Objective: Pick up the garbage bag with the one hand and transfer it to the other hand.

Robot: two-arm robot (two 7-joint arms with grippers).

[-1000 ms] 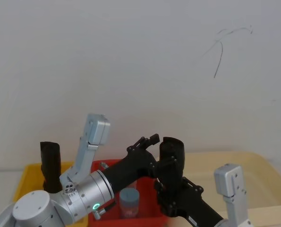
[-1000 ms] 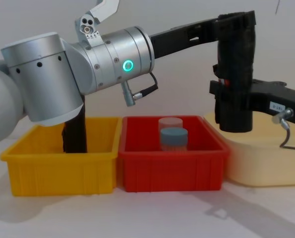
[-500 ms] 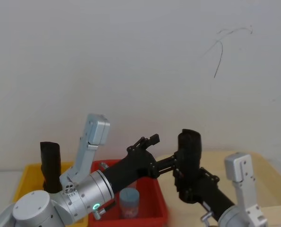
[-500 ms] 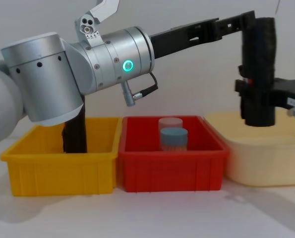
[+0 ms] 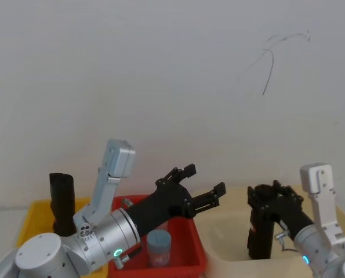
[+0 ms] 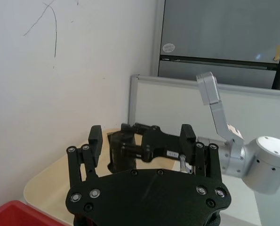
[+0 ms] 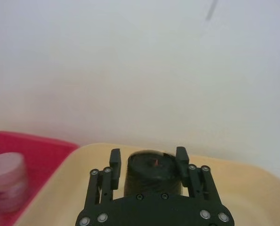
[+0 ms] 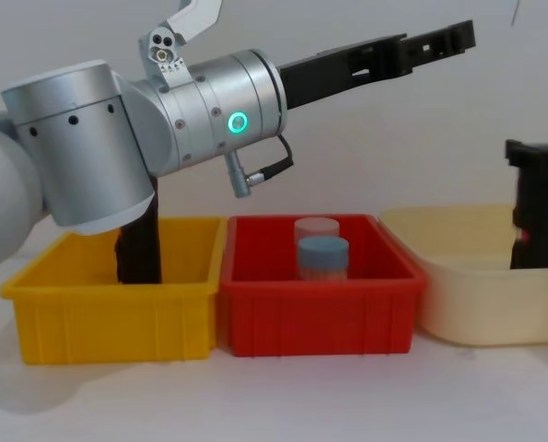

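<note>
Upright garbage bag [image 5: 259, 234] gripped by right hand [image 5: 269, 193] — down in cream tub [image 8: 458, 276], left hand [image 5: 204, 179] spread wide, empty.

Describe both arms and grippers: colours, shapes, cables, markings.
Left arm: bulky silver-grey cylinders, a green-lit ring, a thin black cable looped beneath. Left gripper: long, black, two linkage fingers with silver screws. Right arm: silver-grey rounded joint with a flat angled link. Right gripper: black, two-fingered, small white sticker on its body.
</note>
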